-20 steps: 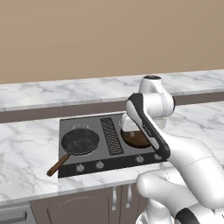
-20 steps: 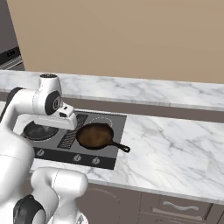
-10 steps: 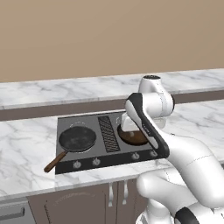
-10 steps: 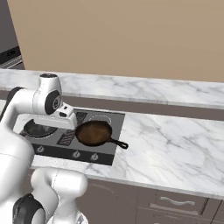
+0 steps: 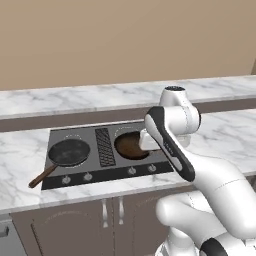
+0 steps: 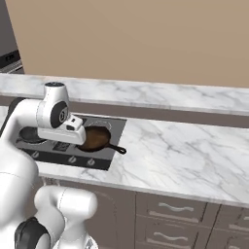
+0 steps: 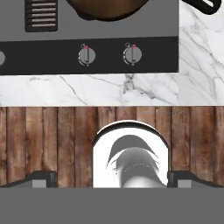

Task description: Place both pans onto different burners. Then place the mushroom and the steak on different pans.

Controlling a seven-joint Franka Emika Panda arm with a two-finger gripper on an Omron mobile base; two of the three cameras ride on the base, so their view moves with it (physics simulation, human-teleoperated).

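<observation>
Pans on the dark cooktop (image 5: 107,170): the black pan (image 5: 68,152) with the brown wooden handle lies on the left side, handle reaching off the front left corner over the marble tabletop (image 5: 20,155); the reddish-brown pan (image 5: 131,146) lies on the right side, partly hidden by the arm in the left base view. In the right base view this pan (image 6: 96,138) shows its dark handle pointing right, out past the cooktop edge. Nearest in the hand view, the end effector (image 7: 112,179) has its two dark fingertips set wide apart at the bottom corners, with nothing between them. Beyond them run a wood-grain strip, then marble, then the cooktop's front strip with two round knobs (image 7: 86,55), and at the top the rim of the reddish-brown pan (image 7: 109,11). Between the pans sits a ribbed vent (image 5: 105,147).
</observation>
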